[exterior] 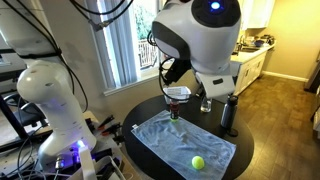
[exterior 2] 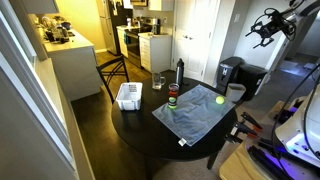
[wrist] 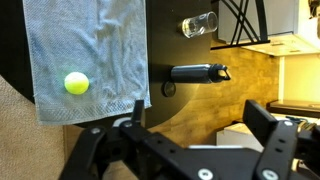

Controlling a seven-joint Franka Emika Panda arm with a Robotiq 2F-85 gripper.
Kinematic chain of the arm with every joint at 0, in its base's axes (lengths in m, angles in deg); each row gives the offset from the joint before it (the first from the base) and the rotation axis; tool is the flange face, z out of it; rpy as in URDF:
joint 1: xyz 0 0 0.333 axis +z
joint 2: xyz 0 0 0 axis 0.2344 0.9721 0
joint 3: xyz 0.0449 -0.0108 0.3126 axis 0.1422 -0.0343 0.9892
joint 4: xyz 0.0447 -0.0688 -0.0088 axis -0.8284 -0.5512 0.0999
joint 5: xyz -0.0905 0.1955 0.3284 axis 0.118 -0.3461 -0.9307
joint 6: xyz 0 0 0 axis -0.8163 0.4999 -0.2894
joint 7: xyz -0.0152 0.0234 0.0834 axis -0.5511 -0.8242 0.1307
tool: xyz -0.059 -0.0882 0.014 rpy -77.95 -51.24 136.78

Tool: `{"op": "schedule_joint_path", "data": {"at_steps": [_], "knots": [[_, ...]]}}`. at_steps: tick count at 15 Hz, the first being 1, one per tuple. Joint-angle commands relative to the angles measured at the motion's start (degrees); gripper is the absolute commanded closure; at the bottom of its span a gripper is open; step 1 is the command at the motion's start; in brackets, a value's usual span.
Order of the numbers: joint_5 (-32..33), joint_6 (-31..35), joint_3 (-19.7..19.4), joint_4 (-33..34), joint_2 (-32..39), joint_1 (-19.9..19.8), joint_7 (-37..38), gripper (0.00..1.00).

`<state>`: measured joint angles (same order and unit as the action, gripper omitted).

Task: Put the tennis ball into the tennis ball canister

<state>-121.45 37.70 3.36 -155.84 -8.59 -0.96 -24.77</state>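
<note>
Wrist view looks down from high above the round table, where the gripper hangs with its jaws spread wide and nothing between them. In an exterior view the gripper is up in the air, beyond the table's edge. The tennis ball lies on a grey-blue towel, near the towel corner closest to the worktop's rim, as both exterior views confirm. The tennis ball canister stands upright at the opposite end of the towel, toward the middle of the worktop and well apart from the ball. A dark bottle and a clear glass stand near the edge behind the canister. A white basket sits by another edge.
</note>
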Motion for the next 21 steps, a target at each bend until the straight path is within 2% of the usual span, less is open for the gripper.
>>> {"op": "schedule_joint_path", "data": {"at_steps": [1,9,13,16,21], "knots": [[-5.43,0.46,4.95,6.06,10.52,-2.91,2.87,0.0],[-4.29,7.37,14.72,15.3,26.17,-7.82,10.48,0.0],[-3.25,9.42,17.05,18.6,32.18,-9.34,12.73,0.0],[-3.74,8.52,18.97,21.02,35.66,-10.5,13.02,0.0],[-2.84,9.91,21.2,24.05,40.09,-9.43,13.1,0.0]]}}
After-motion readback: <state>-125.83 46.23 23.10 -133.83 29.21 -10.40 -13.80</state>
